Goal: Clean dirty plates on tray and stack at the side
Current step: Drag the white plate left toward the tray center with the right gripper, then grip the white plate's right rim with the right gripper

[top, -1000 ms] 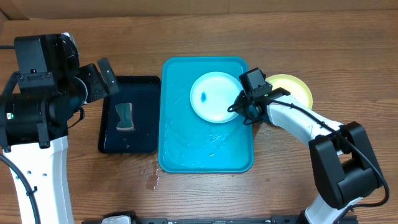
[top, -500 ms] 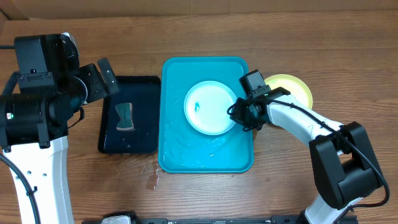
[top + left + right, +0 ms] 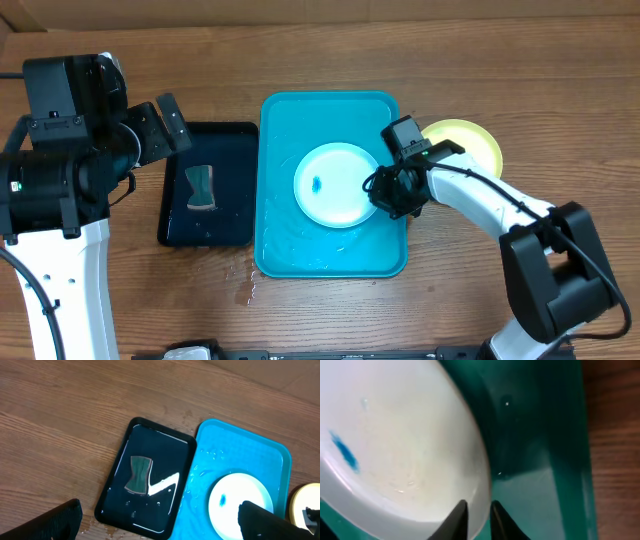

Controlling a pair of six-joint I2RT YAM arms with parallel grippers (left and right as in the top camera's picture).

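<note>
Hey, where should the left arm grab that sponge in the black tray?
Across its narrow waist, from straight above. The sponge lies flat in the black tray, and its pinched-in middle is the slimmest part, with both sides free.

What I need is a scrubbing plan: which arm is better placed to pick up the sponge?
Probably left. The left end effector hangs open by the black tray, where the sponge lies. The right end effector straddles the rim of the plate in the turquoise tray.
</note>
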